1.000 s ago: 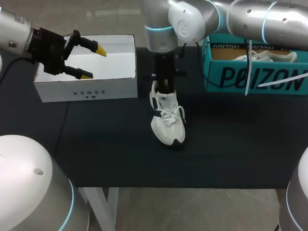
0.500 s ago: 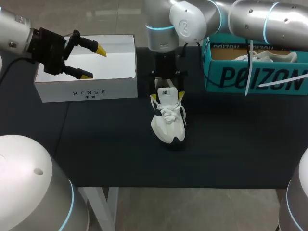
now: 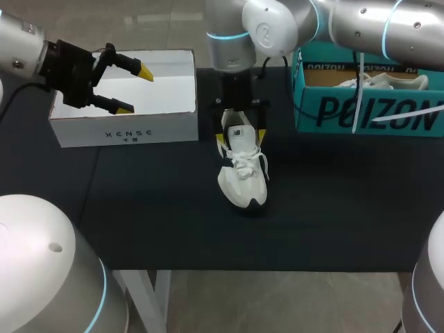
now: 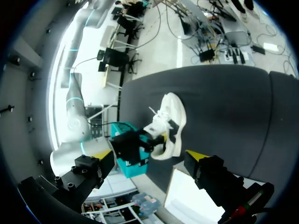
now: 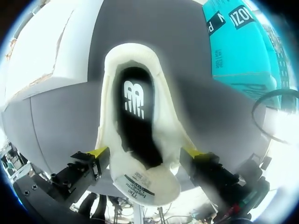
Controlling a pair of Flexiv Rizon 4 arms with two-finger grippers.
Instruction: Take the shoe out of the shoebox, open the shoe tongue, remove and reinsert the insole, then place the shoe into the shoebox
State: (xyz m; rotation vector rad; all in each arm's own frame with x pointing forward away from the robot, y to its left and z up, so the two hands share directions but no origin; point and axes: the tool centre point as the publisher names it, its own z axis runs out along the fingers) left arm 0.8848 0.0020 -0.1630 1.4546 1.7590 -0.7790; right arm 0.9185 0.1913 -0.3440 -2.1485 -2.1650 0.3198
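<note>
**Right jaws lifted off the shoe, tongue left standing**

Laid out on the dark tabletop [image 3: 139, 208], biggest first.

Coming in from 2 o'clock and reaching past the middle: right arm [image 3: 291, 24], wrist hung straight down over the heel end of the shoe [image 3: 241, 180]. Raised in steps over the last second: first sunk into the shoe's mouth, then drawn up out of it, now a touch higher again. Both right jaws apart, one yellow tip either side of the collar, clamped on nothing as far as can be seen.

At 10 o'clock: left arm [image 3: 21, 48], unmoved throughout, left jaws apart and bare over the white box [image 3: 128, 128].

At 2 o'clock: teal shoebox [image 3: 368, 114] with a second shoe [image 3: 388, 82] inside.

Near the centre: the white shoe itself, upright on its sole, toe to 6 o'clock, out of both boxes, same spot as a second ago. Tongue [image 3: 239, 137] now pulled up and showing, earlier hidden under the wrist.

From the right wrist: mouth gaping between the tips, dark insole [image 5: 135, 116] lying inside.

Read as: shoe out, tongue opened, insole not yet removed. Likely next: a reach back down into the mouth to pinch the insole's edge
</note>
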